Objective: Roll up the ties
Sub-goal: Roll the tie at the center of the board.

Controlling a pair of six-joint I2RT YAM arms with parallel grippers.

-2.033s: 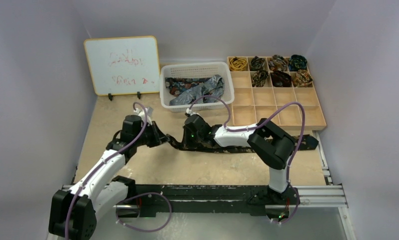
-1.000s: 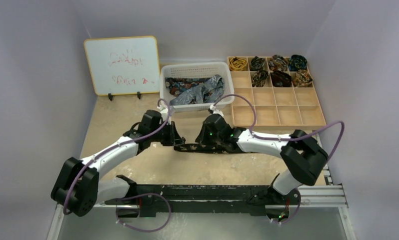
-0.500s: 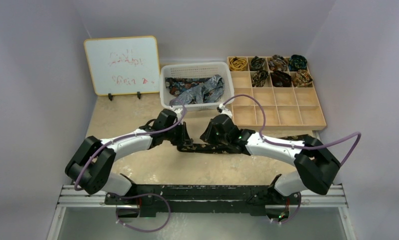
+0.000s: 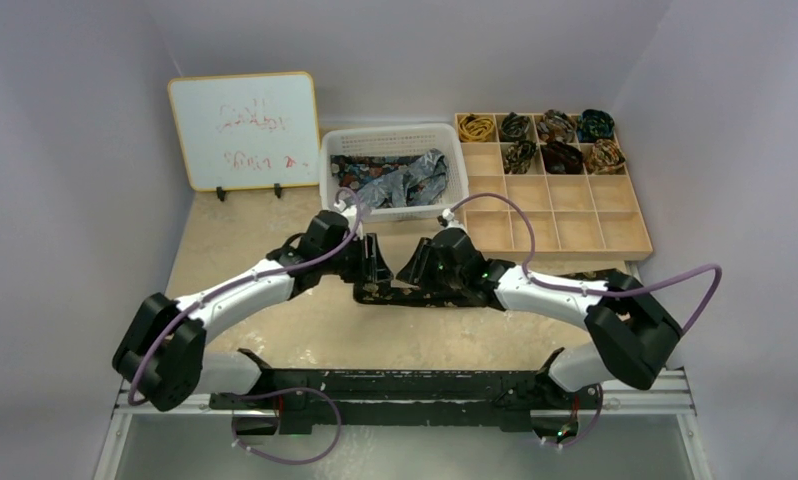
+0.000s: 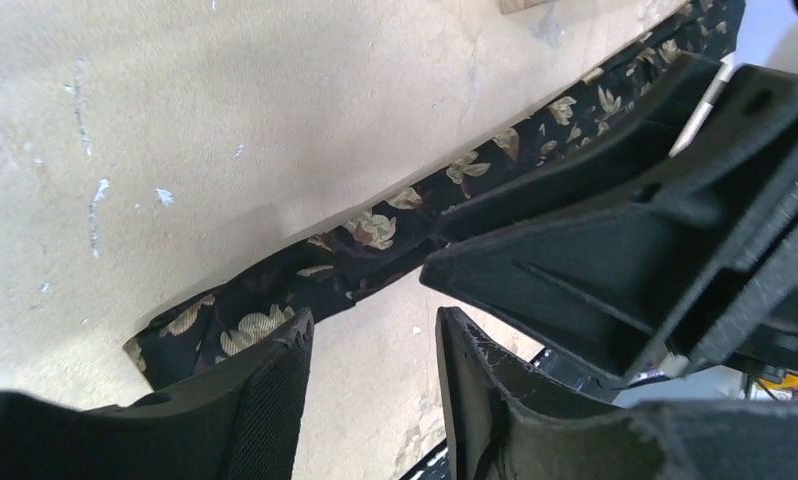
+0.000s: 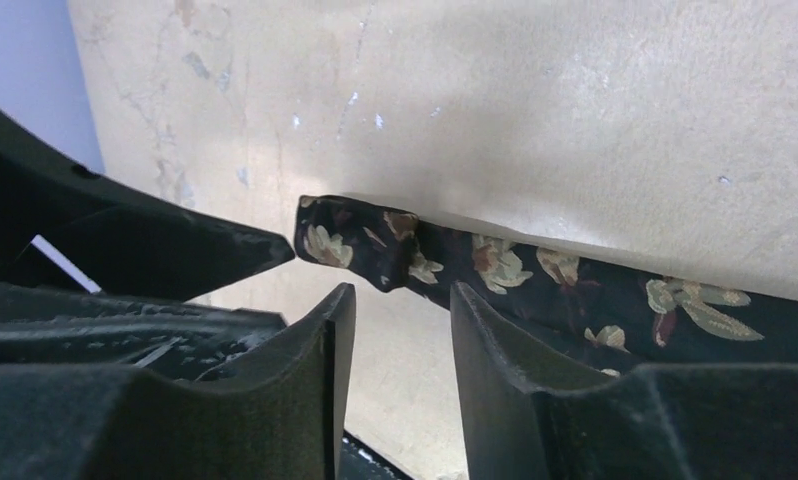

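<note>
A dark tie with gold-brown leaf motifs (image 4: 400, 296) lies flat across the tabletop, running from its left end out to the right under the right arm. It shows in the left wrist view (image 5: 375, 235) and the right wrist view (image 6: 535, 275). My left gripper (image 4: 371, 268) hangs open just above the tie's left end (image 5: 375, 325). My right gripper (image 4: 415, 272) is open a little to the right, facing the left one, with the tie's end (image 6: 350, 240) just beyond its fingertips (image 6: 400, 290). Neither holds the tie.
A white basket (image 4: 395, 134) with several loose ties stands at the back centre. A wooden grid tray (image 4: 560, 232) at the back right holds several rolled ties in its far cells. A whiteboard (image 4: 243, 130) stands at the back left. A black rail (image 4: 415, 385) runs along the near edge.
Both arms have moved right along the tie. The left gripper moved right, the right gripper moved right and away, and they now face each other at the tie's left end.
</note>
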